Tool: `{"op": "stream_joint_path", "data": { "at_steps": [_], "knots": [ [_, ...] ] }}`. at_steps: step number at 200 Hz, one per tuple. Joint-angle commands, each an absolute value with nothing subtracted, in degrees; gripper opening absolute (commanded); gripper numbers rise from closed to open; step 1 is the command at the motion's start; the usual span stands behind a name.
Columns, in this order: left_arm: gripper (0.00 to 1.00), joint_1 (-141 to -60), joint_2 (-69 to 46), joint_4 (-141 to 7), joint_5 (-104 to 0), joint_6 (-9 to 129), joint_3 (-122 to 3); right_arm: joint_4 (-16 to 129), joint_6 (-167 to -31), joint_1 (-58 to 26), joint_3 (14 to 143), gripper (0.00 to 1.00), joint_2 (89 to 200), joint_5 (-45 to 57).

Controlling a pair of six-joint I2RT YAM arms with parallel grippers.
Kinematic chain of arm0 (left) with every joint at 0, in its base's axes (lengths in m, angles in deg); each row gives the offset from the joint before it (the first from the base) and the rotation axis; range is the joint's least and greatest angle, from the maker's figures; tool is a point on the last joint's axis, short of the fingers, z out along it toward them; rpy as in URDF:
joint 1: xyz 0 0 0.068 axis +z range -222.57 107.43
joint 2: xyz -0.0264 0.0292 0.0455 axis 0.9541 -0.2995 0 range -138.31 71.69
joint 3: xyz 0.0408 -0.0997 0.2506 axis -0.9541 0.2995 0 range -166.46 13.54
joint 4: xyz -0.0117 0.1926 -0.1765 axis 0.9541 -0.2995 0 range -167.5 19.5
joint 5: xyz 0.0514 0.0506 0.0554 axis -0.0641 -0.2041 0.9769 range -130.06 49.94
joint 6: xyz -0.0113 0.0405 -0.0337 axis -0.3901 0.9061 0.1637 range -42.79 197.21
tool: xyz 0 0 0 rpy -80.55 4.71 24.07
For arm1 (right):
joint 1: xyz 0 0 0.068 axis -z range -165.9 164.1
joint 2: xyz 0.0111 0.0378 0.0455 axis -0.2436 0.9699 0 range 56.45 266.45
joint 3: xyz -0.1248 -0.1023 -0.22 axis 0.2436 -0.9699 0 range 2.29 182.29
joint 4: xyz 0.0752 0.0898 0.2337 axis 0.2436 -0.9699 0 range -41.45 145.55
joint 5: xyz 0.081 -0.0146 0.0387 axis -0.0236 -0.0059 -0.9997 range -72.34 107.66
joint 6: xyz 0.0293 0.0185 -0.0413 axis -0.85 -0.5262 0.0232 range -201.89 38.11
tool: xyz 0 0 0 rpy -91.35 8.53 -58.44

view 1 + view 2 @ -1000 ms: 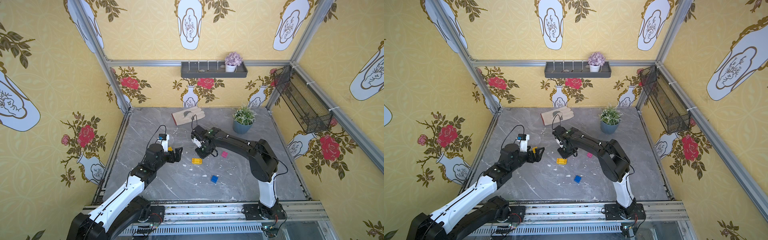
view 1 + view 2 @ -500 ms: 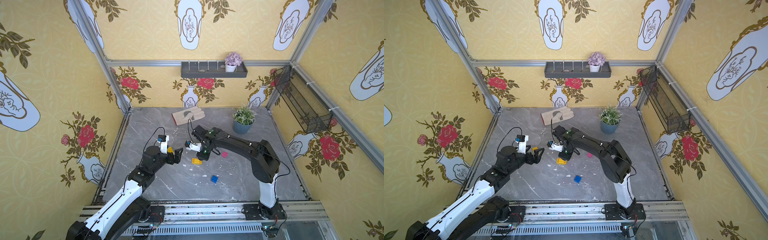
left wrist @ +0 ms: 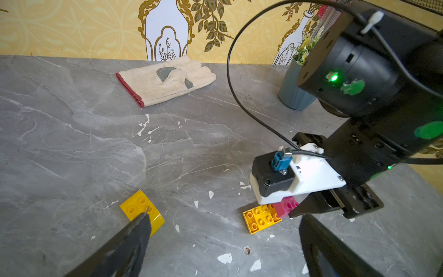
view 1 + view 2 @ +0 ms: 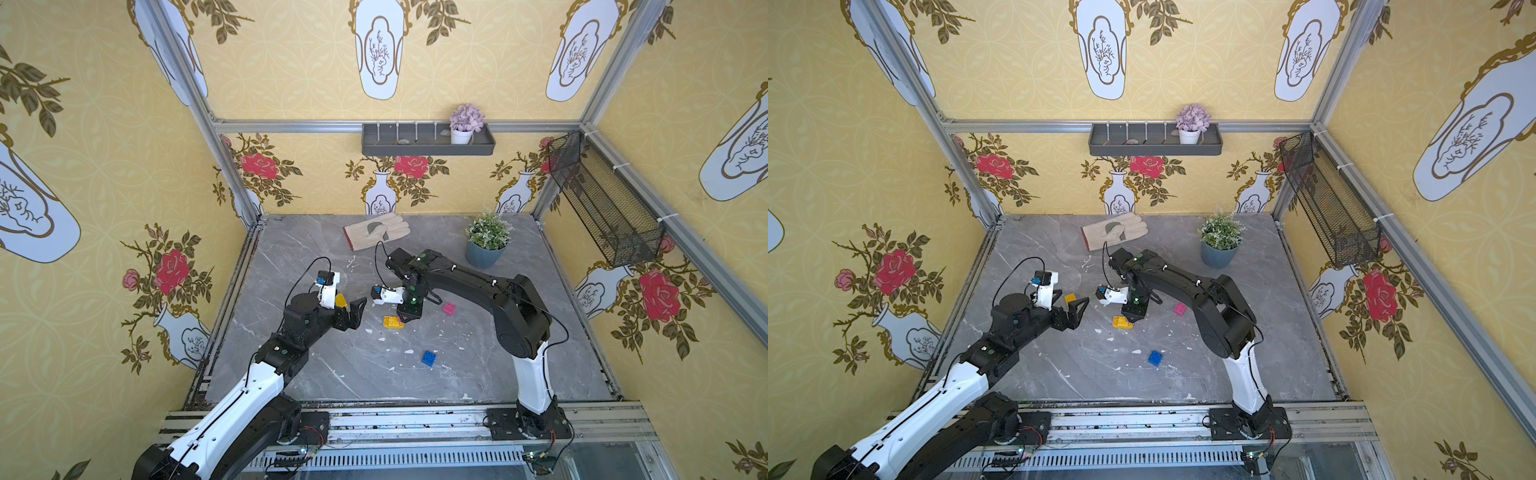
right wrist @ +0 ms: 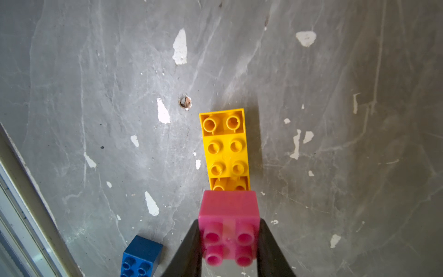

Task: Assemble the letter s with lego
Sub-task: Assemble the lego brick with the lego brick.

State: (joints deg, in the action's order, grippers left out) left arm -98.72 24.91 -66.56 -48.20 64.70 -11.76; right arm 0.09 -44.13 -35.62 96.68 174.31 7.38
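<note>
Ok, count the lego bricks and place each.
5: yellow brick left of centre; second yellow mid-table; pink brick in the right gripper beside it; loose pink further right; blue brick nearest front.

Seen from above, an oblong brick point(image 4: 392, 322) is lying mid-table point(image 4: 365, 386). Sitting around it are a glove point(image 4: 376, 235) at 12 o'clock, a potted plant point(image 4: 486, 243) at 2, a gripped square brick point(image 5: 229, 223) just beside its 3 o'clock end, a loose square brick point(image 4: 449, 308) farther out at 3, a third square brick point(image 4: 429, 357) at 5, and a second oblong brick point(image 4: 340, 300) at 10.

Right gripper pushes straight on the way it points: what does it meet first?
Probably the near end of the yellow brick: the pink brick clamped in the right gripper hangs just over it. The gap between them is unclear.
</note>
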Motion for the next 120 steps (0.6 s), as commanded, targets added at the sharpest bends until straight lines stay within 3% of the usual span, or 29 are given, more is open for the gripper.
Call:
{"op": "stream_joint_path", "data": {
  "at_steps": [1, 120],
  "knots": [
    [0.99, -98.6, 25.1, -65.8, -47.4, 65.8, -11.4, 0.4, -43.5, -36.0, 97.5, 0.14, 175.2, 8.3],
    [0.99, -98.7, 25.4, -66.7, -46.0, 66.7, -11.5, 1.9, -41.4, -36.2, 97.3, 0.14, 176.3, 7.0]
  ]
}}
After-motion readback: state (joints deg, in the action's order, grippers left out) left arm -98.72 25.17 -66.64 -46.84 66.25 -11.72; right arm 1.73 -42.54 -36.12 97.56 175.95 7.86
